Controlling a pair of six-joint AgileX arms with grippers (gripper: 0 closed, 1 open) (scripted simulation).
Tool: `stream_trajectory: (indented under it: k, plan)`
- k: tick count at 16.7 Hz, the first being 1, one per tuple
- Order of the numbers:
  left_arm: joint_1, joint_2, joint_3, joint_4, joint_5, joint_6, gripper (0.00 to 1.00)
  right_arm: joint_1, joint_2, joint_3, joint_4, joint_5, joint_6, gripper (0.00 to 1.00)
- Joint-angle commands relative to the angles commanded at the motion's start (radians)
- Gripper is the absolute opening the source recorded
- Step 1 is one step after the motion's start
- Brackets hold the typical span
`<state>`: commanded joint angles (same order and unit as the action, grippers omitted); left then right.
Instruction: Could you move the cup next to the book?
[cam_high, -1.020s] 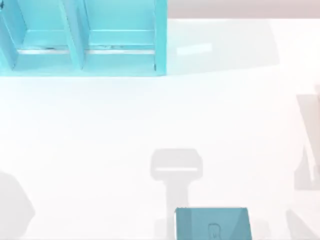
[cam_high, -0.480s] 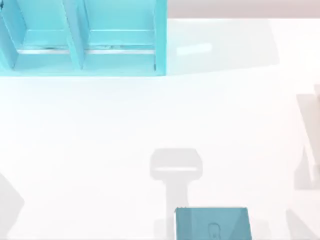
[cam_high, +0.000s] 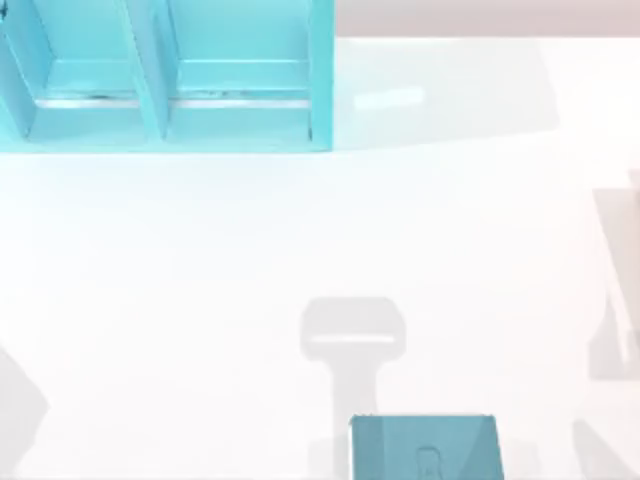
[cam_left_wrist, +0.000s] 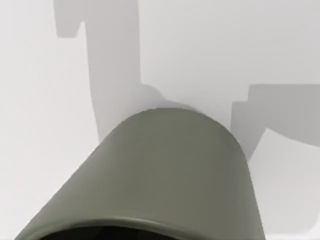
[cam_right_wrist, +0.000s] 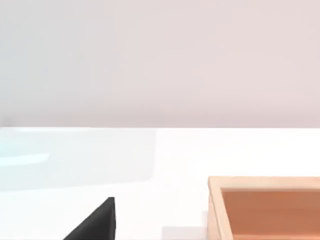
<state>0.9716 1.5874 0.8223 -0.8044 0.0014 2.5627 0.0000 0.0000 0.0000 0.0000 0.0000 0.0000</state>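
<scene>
- The book (cam_high: 425, 447), teal-blue with a faint outline emblem on its cover, lies flat at the near edge of the white desk (cam_high: 320, 230) in the top view, a little right of the middle; its lower part is cut off by the picture's edge.
- A light turquoise shelf unit (cam_high: 165, 75) with dividers sits at the desk's far left corner.
- The cup (cam_left_wrist: 160, 175) appears in the left wrist view, very close to the camera (grey-beige, plain, its dark rim at the picture's lower edge), with white desk and grey shadows behind it.
- Whether the left gripper grips the cup, or how its fingers stand, cannot be told.
- The right wrist view shows the desk's white surface meeting a pale wall, a wooden box (cam_right_wrist: 265, 207) with an orange-brown inside, and a black wedge-shaped object (cam_right_wrist: 95, 222) nearby.
- The right gripper's state cannot be told either.
</scene>
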Motion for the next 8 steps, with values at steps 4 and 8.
stream_trajectory:
  k: [4,8]
  plan:
    - [0.000,0.000,0.000,0.000,0.000,0.000,0.40,0.000,0.000,0.000,0.000,0.000,0.000,1.00]
    - [0.000,0.000,0.000,0.000,0.000,0.000,0.10,0.000,0.000,0.000,0.000,0.000,0.000,1.00]
